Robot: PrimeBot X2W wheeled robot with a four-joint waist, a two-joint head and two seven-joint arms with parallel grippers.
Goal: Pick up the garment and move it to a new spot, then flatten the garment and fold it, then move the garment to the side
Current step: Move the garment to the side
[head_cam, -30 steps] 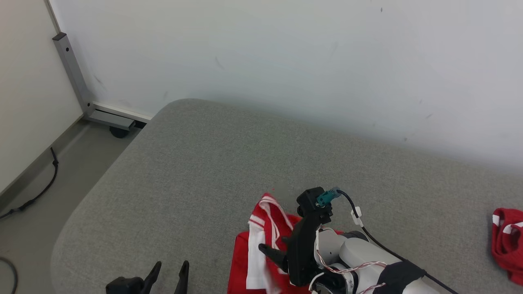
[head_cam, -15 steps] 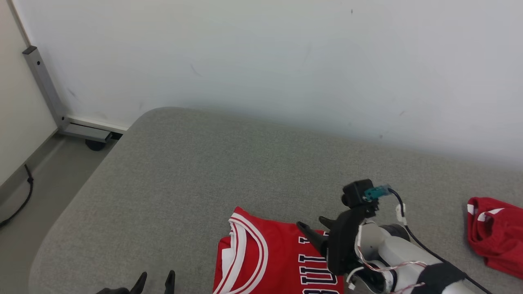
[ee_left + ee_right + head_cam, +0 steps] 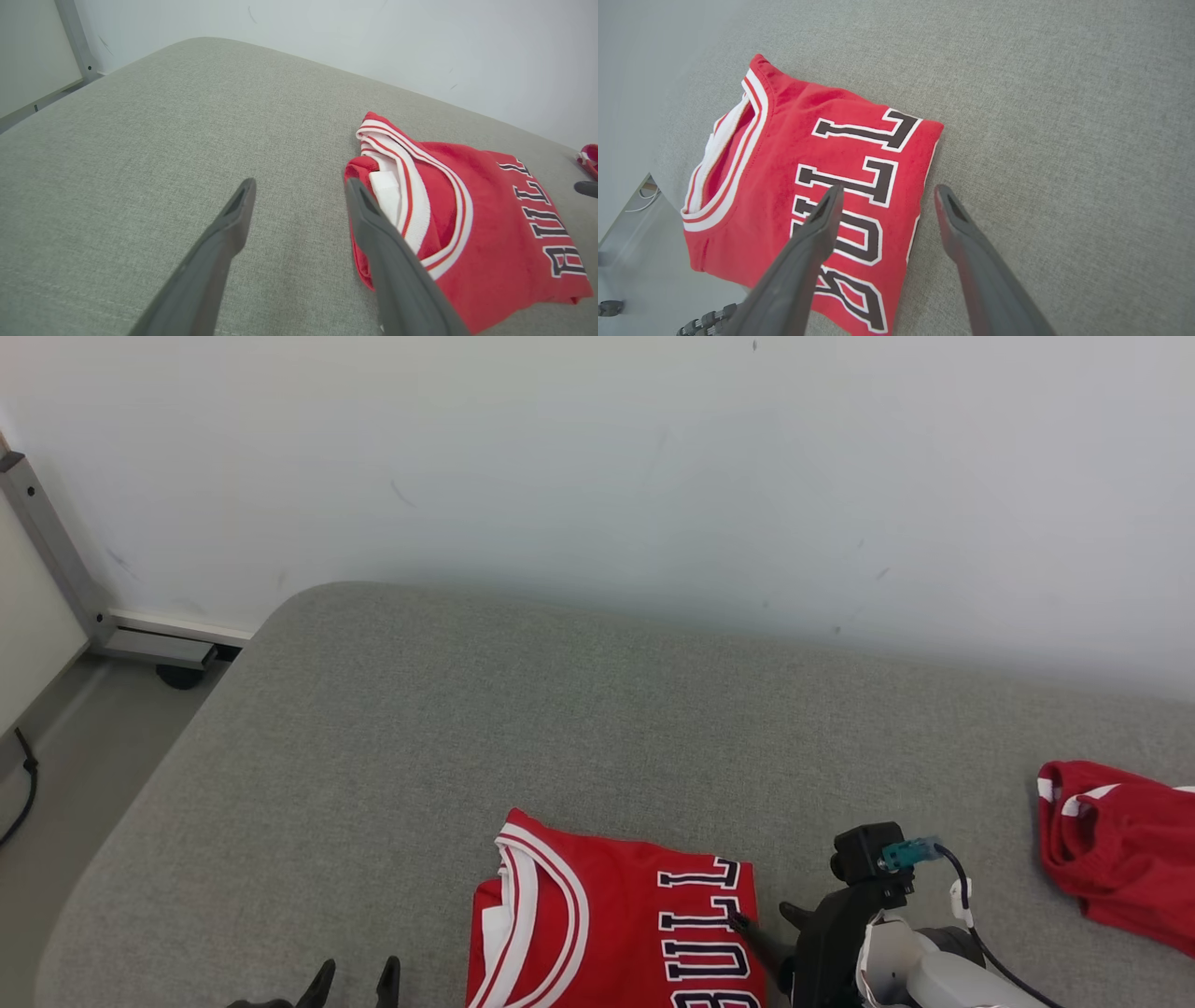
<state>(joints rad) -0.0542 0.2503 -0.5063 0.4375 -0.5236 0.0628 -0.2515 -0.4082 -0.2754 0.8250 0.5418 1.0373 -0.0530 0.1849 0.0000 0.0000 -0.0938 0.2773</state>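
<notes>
The garment (image 3: 607, 924), a red jersey with white trim and dark lettering, lies folded flat on the grey padded table (image 3: 467, 728) near its front edge. My right gripper (image 3: 764, 917) hovers open just off the jersey's right edge, nothing between its fingers; the right wrist view has the gripper (image 3: 888, 190) above the lettered corner of the jersey (image 3: 794, 154). My left gripper (image 3: 358, 971) stands open at the lower left, apart from the cloth. In the left wrist view the gripper (image 3: 300, 184) sits beside the jersey's collar end (image 3: 467, 205).
A second red cloth (image 3: 1120, 845) lies crumpled at the table's right. A pale wall runs close behind the table. A metal frame leg (image 3: 56, 560) and a floor cable (image 3: 19, 784) are off the table's left edge.
The right gripper let go of the raised fold; the jersey now lies flat and folded. That gripper drew back to the right and toward me. The camera turned rightward.
</notes>
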